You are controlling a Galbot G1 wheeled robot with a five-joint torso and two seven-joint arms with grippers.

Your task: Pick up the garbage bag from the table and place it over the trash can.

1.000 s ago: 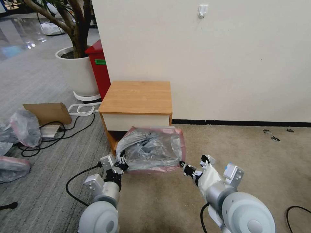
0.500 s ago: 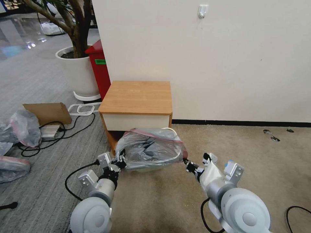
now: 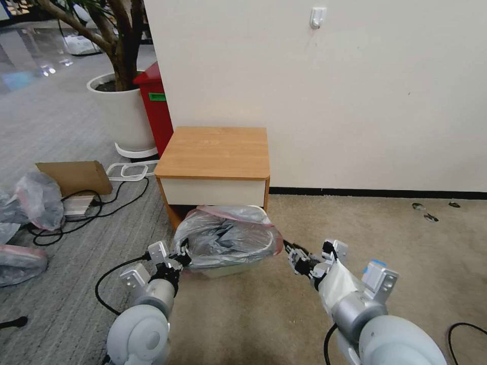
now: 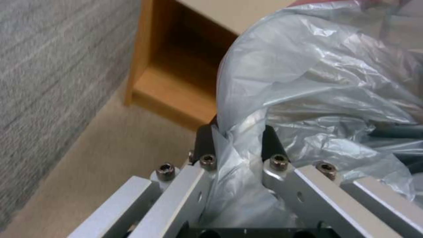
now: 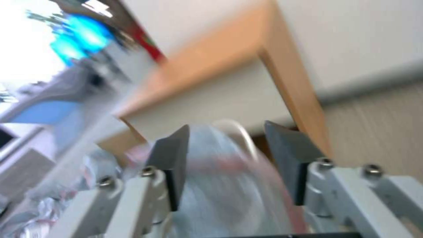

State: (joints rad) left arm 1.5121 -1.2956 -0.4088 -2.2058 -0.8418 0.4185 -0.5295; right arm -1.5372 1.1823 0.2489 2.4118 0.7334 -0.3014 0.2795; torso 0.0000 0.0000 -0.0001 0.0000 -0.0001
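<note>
The left gripper [image 4: 236,140], at the 9 o'clock side of the small cream-white rectangular plastic trash can [image 3: 231,270], has its jaws pinching a gathered fold of the thin, wrinkly, translucent grey garbage bag with a pink-red edge [image 3: 225,237]; the left wrist view shows the film bunched between the two black pads [image 4: 204,142]. The right gripper [image 3: 293,252] sits just off the bag's 3 o'clock side, jaws spread wide with nothing between them; in its own wrist view the bag [image 5: 229,185] lies beyond the parted pads [image 5: 170,165], though that view is blurred. The bag is draped over the can's mouth, which stands on the beige carpet directly in front of the honey-brown wooden worktop with a white drawer front [image 3: 215,152]. The left wrist view reveals the worktop's lower shelf [image 4: 176,89]. No writing is legible.
</note>
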